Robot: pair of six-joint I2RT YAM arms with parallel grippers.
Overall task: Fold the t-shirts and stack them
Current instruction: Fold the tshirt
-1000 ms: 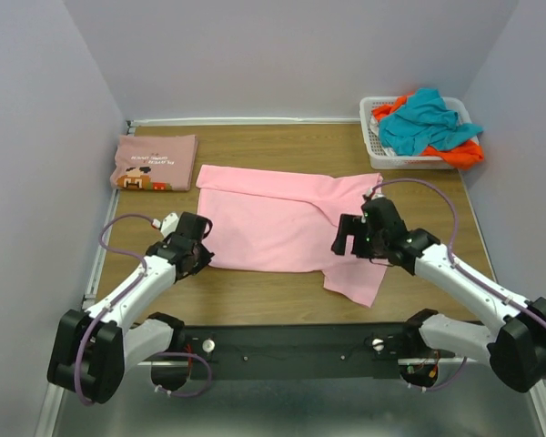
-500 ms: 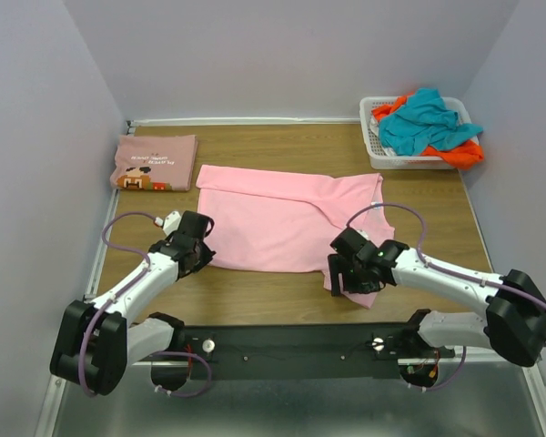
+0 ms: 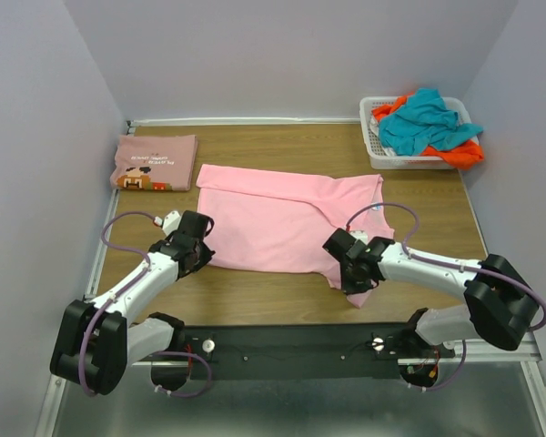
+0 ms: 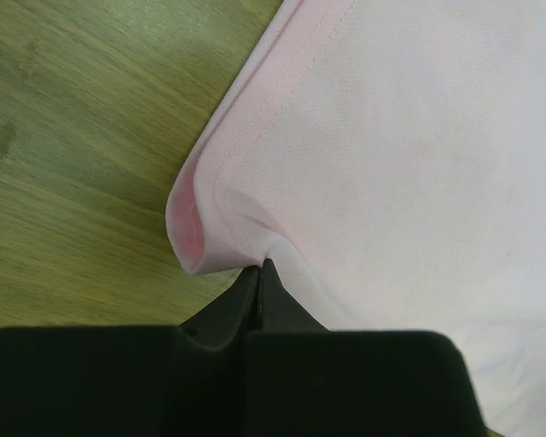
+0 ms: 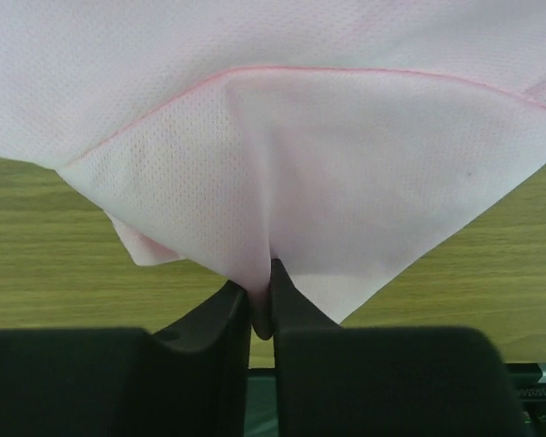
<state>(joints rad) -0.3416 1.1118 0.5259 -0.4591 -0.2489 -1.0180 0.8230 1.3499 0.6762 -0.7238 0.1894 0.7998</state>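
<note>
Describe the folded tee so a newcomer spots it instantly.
On the wooden table, look to the far-left corner, opposite the white basket. The folded tee lies there, a small dusty-pink rectangle. Unlike the bigger plain light-pink shirt spread beside it, it carries a brown-orange pixel print.

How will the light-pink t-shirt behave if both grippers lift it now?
Probably floppy: the light-pink t-shirt bunches and creases where the left gripper and right gripper pinch it, so its middle should sag between them. The cloth looks thin, so it is likely light and easy to carry. Its loose corner beyond the right gripper may trail on the wooden table.
</note>
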